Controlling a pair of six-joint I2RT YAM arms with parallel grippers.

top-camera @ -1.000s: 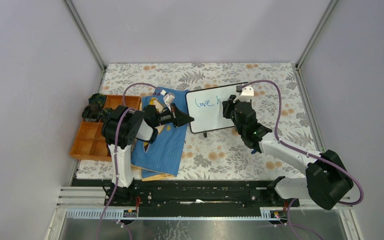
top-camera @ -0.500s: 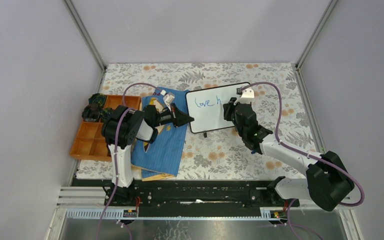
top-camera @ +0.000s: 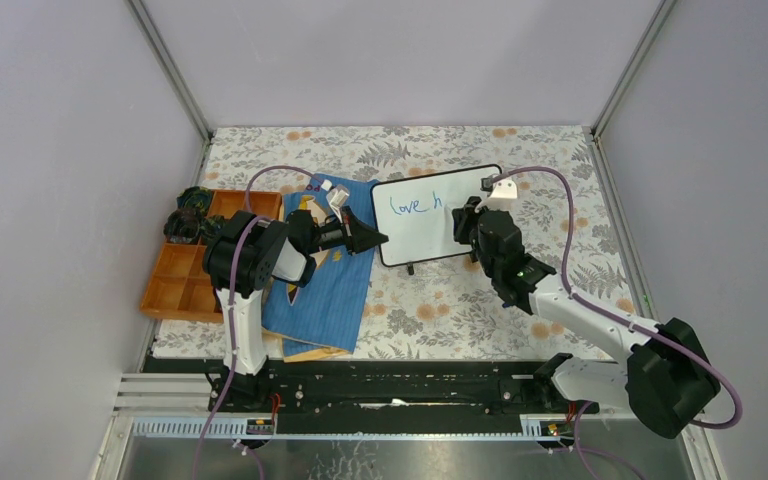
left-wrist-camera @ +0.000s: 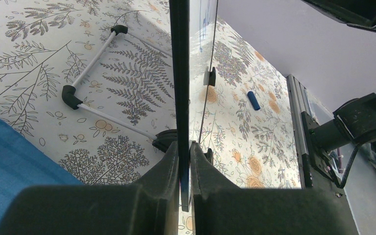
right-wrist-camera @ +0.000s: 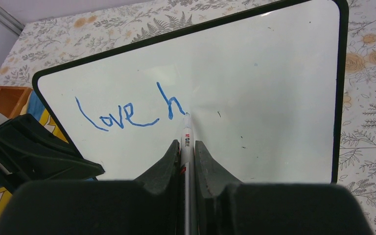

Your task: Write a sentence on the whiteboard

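The whiteboard (top-camera: pixel 418 238) stands tilted at the table's middle, black-framed. Blue handwriting, the sentence (top-camera: pixel 412 205), reads "love h" on its upper left. In the right wrist view the sentence (right-wrist-camera: pixel 127 115) ends at the pen tip. My right gripper (right-wrist-camera: pixel 187 143) is shut on a white marker pen (right-wrist-camera: pixel 186 132) whose tip touches the whiteboard (right-wrist-camera: pixel 264 88) at the foot of the "h". From above, the right gripper (top-camera: pixel 463 216) is over the board's right half. My left gripper (left-wrist-camera: pixel 185 149) is shut on the whiteboard's edge (left-wrist-camera: pixel 179 73); from above, the left gripper (top-camera: pixel 378 238) is at its left side.
A blue cloth lies under the left arm. An orange compartment tray (top-camera: pixel 182 272) sits at the far left. A blue pen cap (left-wrist-camera: pixel 253 100) lies on the floral table cover. The board's white wire stand (left-wrist-camera: pixel 90 63) rests behind it.
My right gripper has slid a little to the right along the board and the "h" now shows whole. The left gripper and the board have stayed still.
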